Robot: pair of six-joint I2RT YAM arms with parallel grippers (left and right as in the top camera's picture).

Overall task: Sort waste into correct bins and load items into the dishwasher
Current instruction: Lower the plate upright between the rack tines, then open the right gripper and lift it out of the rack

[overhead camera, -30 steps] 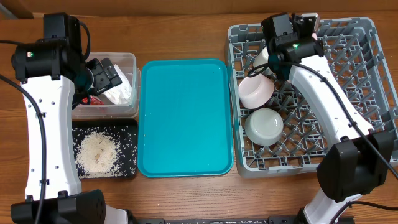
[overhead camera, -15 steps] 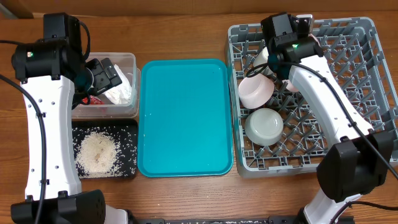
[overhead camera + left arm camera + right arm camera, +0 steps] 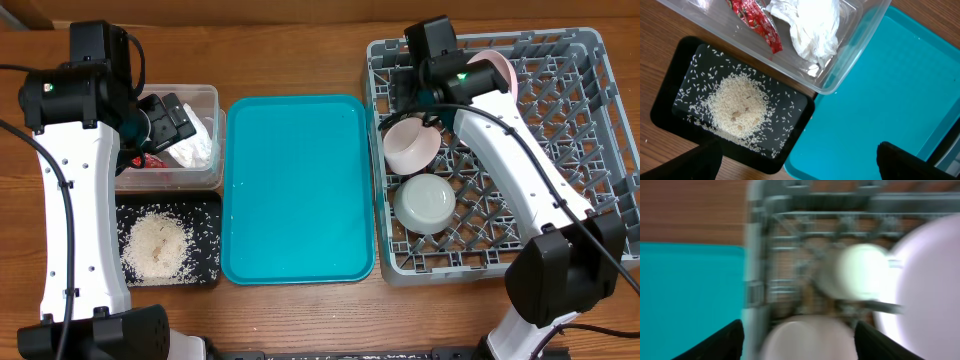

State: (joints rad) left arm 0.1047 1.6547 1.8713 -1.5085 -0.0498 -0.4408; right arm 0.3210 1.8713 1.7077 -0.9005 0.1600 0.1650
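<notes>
Off plate (image 3: 492, 68) now, right end effector (image 3: 799, 341)

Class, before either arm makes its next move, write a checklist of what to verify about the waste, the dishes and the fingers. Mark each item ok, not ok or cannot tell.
1. Red wrapper and white napkin in the clear tub: ok.
2. Rice on the black tray: ok.
3. Pink plate, pink bowl and greenish-white bowl in the dish rack: ok.
4. Cream cup in the rack: ok, though the right wrist view is blurred.
5. Chopsticks loaded: cannot tell; none visible in any view.
6. Right gripper and left gripper with fingers apart, holding nothing: ok.
</notes>
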